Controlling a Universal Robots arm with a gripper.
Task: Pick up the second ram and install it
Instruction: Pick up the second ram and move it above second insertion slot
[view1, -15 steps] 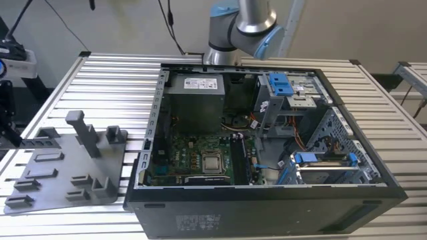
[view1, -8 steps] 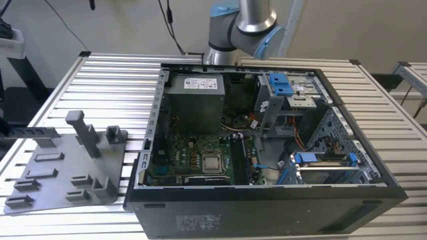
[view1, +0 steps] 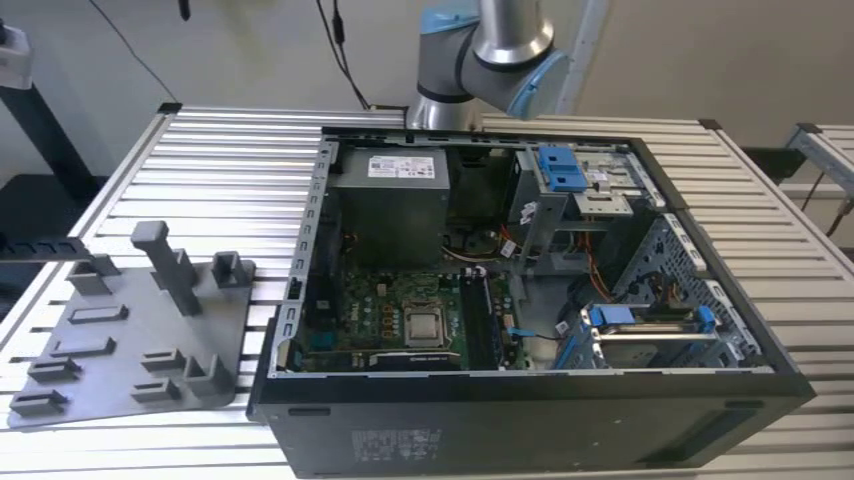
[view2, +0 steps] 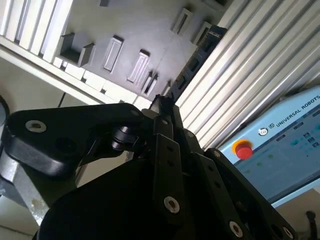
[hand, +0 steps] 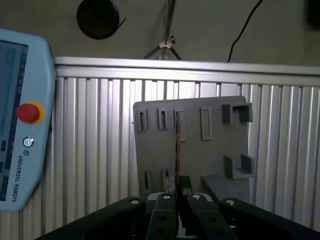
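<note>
Clamps the second ram (hand: 176, 145) by one end in the tool (hand: 176, 199), squeezed tight on its flat faces, presumably to keep the thin strip straight for a slot. Holds it edge-on, jutting over the grey tray (hand: 215, 145) on the bench (hand: 90, 150). Seems clear of the tray, though hard to tell. Leaves the open computer case (view1: 534, 395) apart, on the exterior view's right.

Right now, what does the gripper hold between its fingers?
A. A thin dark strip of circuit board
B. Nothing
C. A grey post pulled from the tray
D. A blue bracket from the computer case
A: in the first wrist view the gripper is shut on the second ram, a thin strip seen edge-on in front of the grey tray.
</note>
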